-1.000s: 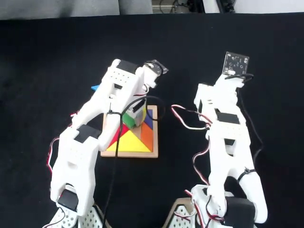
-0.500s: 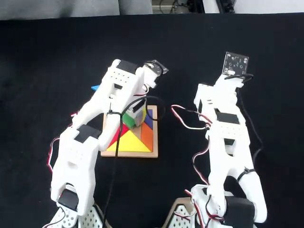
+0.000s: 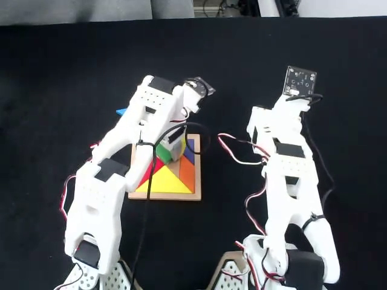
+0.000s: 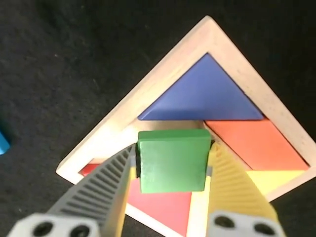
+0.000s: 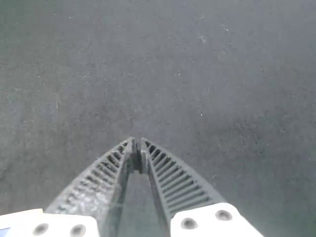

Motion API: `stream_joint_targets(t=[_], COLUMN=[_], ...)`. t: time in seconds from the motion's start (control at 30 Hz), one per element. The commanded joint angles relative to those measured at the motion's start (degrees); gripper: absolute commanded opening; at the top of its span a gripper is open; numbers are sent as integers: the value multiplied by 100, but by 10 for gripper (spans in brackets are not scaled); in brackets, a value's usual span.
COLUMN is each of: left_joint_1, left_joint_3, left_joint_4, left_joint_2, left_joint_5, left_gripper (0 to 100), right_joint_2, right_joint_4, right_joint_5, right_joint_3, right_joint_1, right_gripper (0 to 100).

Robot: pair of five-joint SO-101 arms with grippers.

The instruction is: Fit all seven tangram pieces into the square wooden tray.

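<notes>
The square wooden tray point(image 4: 163, 69) lies on the black cloth and holds a blue triangle point(image 4: 205, 94), an orange piece point(image 4: 252, 143), a yellow piece point(image 4: 274, 177) and a red piece point(image 4: 158, 205). My left gripper point(image 4: 172, 147) is shut on a green square point(image 4: 172, 160), holding it just above a bare gap in the middle of the tray. From above, the green square point(image 3: 163, 152) sits under the left arm over the tray point(image 3: 169, 196). My right gripper point(image 5: 137, 148) is shut on nothing, over bare cloth to the right of the tray.
A small light-blue piece point(image 3: 122, 112) lies on the cloth beyond the tray's far left, also seen as the light-blue piece point(image 4: 2, 140) at the left wrist view's edge. The right arm point(image 3: 290, 175) stands folded to the right of the tray.
</notes>
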Motion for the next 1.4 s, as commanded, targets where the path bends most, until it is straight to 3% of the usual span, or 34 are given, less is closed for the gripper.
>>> stream_joint_targets(t=[0.0,0.9,1.07,1.37], left_joint_1=[-22,-242,-655,-998], left_joint_3=[-224,-295,-927,-453], left_joint_4=[62,26,308,-659], left_joint_2=[-62,-123,-448,-290], left_joint_5=[-149,-202,-202,0], left_gripper=[241,253,253,252], right_joint_2=[13,13,13,13], right_joint_4=[-158,-149,-158,-149], right_joint_5=[53,53,53,53], right_joint_3=[-31,-31,-31,-31], right_joint_1=[26,18,18,18], right_gripper=[14,14,14,14])
